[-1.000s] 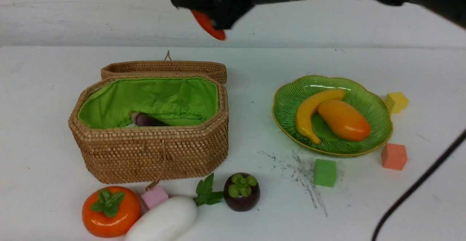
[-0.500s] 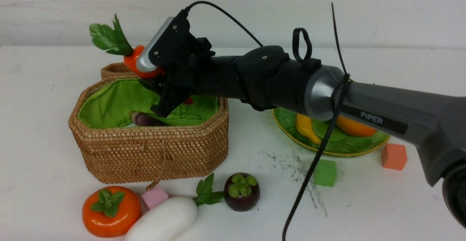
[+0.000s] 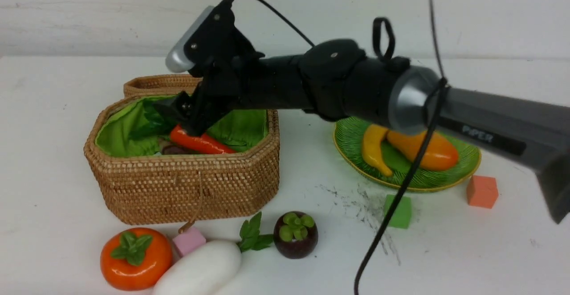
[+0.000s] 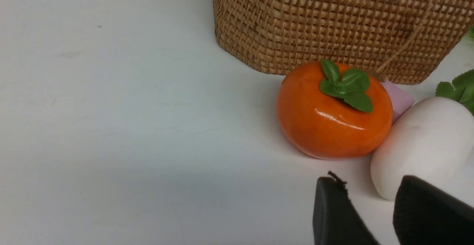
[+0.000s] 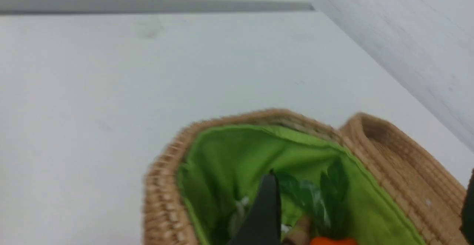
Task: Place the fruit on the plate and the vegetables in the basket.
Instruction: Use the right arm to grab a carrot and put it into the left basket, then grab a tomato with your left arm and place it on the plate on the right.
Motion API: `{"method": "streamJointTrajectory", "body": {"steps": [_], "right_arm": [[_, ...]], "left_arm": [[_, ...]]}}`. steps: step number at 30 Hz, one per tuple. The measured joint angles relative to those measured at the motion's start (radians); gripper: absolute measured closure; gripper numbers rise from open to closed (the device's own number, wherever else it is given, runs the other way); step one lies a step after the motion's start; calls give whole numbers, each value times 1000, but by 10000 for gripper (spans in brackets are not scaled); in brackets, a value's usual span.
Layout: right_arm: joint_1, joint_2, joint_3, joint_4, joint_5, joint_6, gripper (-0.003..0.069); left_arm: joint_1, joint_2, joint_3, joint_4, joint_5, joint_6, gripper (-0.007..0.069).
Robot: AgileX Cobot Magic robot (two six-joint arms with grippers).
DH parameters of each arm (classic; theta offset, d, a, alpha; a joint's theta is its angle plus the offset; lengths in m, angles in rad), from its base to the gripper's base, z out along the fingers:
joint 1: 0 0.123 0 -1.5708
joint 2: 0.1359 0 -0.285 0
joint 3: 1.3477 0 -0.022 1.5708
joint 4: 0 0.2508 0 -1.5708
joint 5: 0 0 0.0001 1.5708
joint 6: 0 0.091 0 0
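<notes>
The wicker basket (image 3: pixel 187 183) stands open at the left, its green lining showing. The carrot (image 3: pixel 200 142) lies inside it, leaves toward the left, over the partly hidden eggplant (image 3: pixel 171 149). My right gripper (image 3: pixel 180 116) hangs just above the carrot, open and empty; in the right wrist view the gripper (image 5: pixel 370 200) is spread wide over the carrot's leaves (image 5: pixel 333 185). The banana (image 3: pixel 373 148) and mango (image 3: pixel 434 152) lie on the green plate (image 3: pixel 352 139). The persimmon (image 3: pixel 136 258), radish (image 3: pixel 200 270) and mangosteen (image 3: pixel 295 235) sit in front of the basket. My left gripper (image 4: pixel 370 185) is open near the radish (image 4: pixel 422 141) and persimmon (image 4: pixel 333 111).
The basket's lid (image 3: pixel 151 83) lies open behind it. A pink cube (image 3: pixel 189 240) sits between the persimmon and the basket. A green cube (image 3: pixel 398 211) and an orange cube (image 3: pixel 482 191) lie in front of the plate. My right arm spans above the plate, its cable hanging.
My right arm came down from above with the carrot, lowered it into the basket and let it go. The carrot now lies in the lining. The left side has not changed.
</notes>
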Motion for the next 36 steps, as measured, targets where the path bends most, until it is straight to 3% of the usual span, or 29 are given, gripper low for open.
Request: {"method": "streamJointTrajectory", "body": {"steps": [4,8,11,12,13,15,16,17,23,31,36], "right_arm": [[-84,-141,0,-248,340,226,43],[-164,-304,0,-618,603,432,228],[-245,-419,0,-930,609,716,442],[-260,-427,2,-949,604,737,475],[-309,-486,14,-1043,564,890,567],[-389,-561,38,-1142,504,1047,648],[-407,-581,51,-1158,493,1081,656],[-464,-663,84,-1201,467,1191,667],[-598,-943,348,-1238,379,1357,667],[-606,-1294,994,-1137,64,1420,667],[-606,-1466,1243,-1046,-52,1428,666]], "left_arm": [[0,0,0,0,0,0,386],[0,0,0,0,0,0,386],[0,0,0,0,0,0,386],[0,0,0,0,0,0,386],[0,0,0,0,0,0,386],[0,0,0,0,0,0,386],[0,0,0,0,0,0,386],[0,0,0,0,0,0,386],[0,0,0,0,0,0,386],[0,0,0,0,0,0,386],[0,0,0,0,0,0,386]]}}
